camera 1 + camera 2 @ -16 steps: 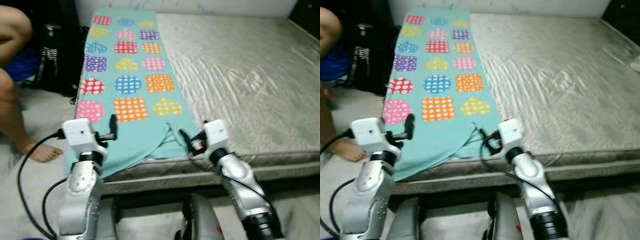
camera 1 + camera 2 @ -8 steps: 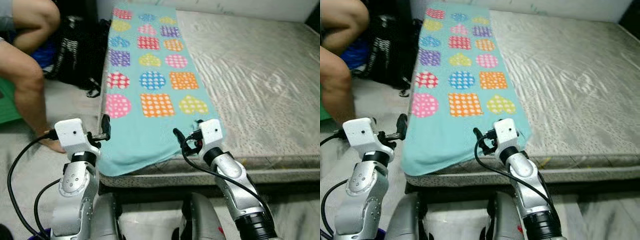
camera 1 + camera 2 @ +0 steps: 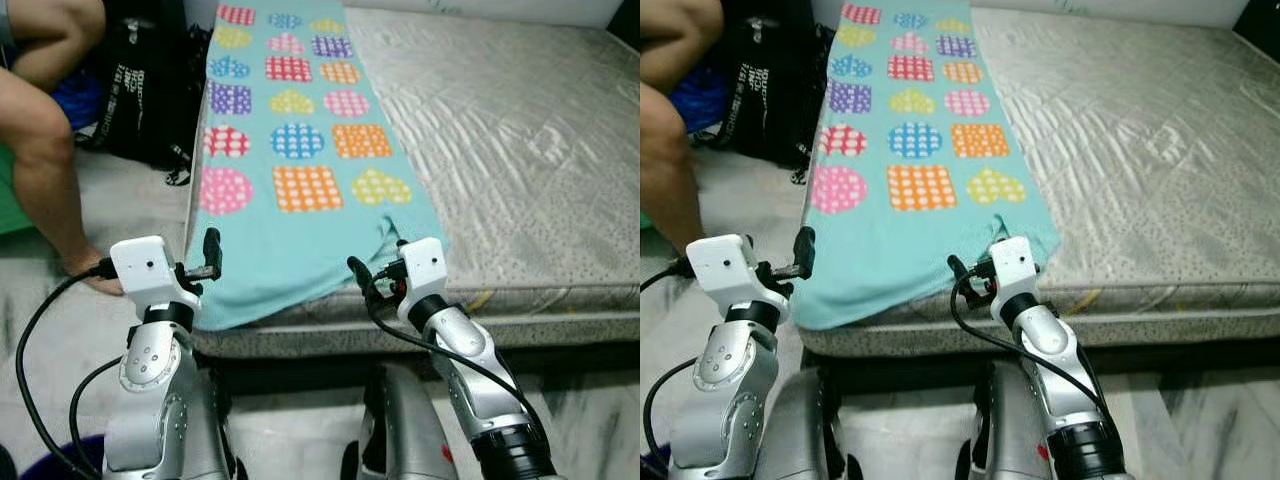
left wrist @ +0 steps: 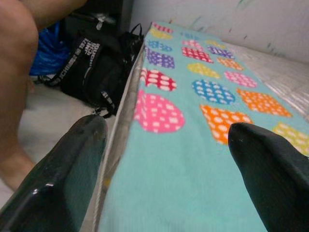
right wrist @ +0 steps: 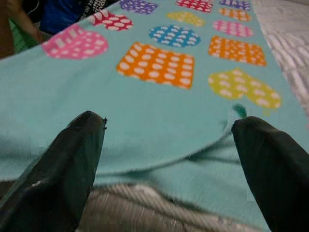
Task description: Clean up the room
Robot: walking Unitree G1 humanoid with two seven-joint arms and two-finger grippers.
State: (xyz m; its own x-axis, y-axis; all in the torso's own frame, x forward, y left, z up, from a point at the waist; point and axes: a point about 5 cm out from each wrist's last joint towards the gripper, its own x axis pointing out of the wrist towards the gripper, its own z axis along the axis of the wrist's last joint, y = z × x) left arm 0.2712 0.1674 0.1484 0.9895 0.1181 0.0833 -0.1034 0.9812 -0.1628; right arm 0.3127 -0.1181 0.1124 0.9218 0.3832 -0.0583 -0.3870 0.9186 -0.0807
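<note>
Towel (image 3: 300, 170), turquoise with rows of dotted hearts, circles and squares in pink, orange, blue, yellow and purple, lies lengthwise along the left strip of a bare mattress (image 3: 520, 150). Its near end hangs a little over the mattress front edge; near the right corner the cloth is rumpled, one fold lapping over another, as the right wrist view shows.

Left gripper (image 3: 208, 255) is held off the towel's near left corner, just outside the mattress side edge. Its two black fingers (image 4: 72, 169) stand wide apart and hold nothing; in the left wrist view the mattress edge and the towel lie between them.

Right gripper (image 3: 368, 280) is held at the near edge of the towel, beside the rumpled corner. Its fingers (image 5: 72, 154) are likewise spread wide and hold nothing; the towel's hem lies between them. Whether either fingertip touches the cloth cannot be told.

Black bag (image 3: 145, 90) with white lettering stands on the floor against the mattress's left side. Beside it, a person's bare legs (image 3: 45, 150) are in view, one foot on the pale floor near the left arm.
</note>
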